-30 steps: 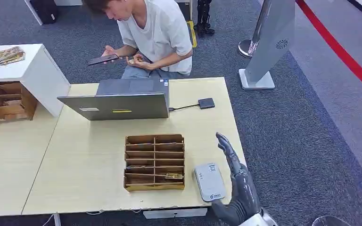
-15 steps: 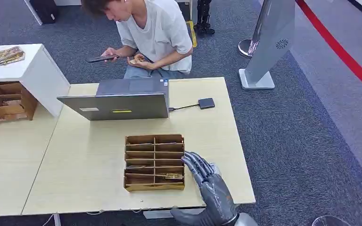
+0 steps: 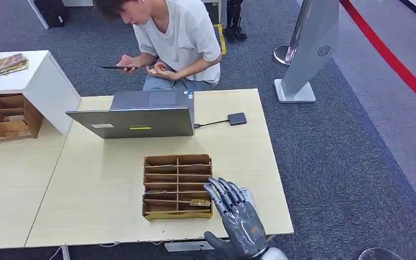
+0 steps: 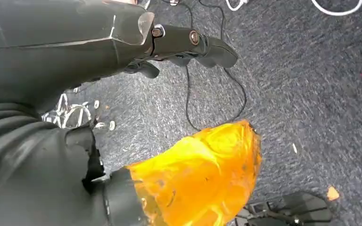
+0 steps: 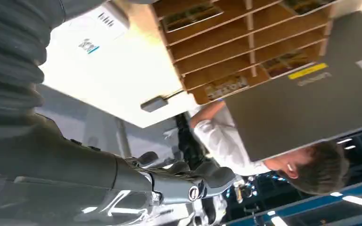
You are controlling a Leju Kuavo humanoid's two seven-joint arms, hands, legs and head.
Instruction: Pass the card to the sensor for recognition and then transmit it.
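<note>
Where right robot hand hides sensor — wrist shows it.

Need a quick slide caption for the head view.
Right hand hovers open beside the wooden card rack, laptop behind.

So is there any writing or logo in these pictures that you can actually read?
None reads clearly.
Laptop lid: a yellow strip and a white sticker, both too small to read.
Laptop lid, right wrist view: grey lettering, turned and blurred.
White card reader: small dark and blue marks, blurred.
Wooden card rack: printed cards in its slots, unreadable.
</note>
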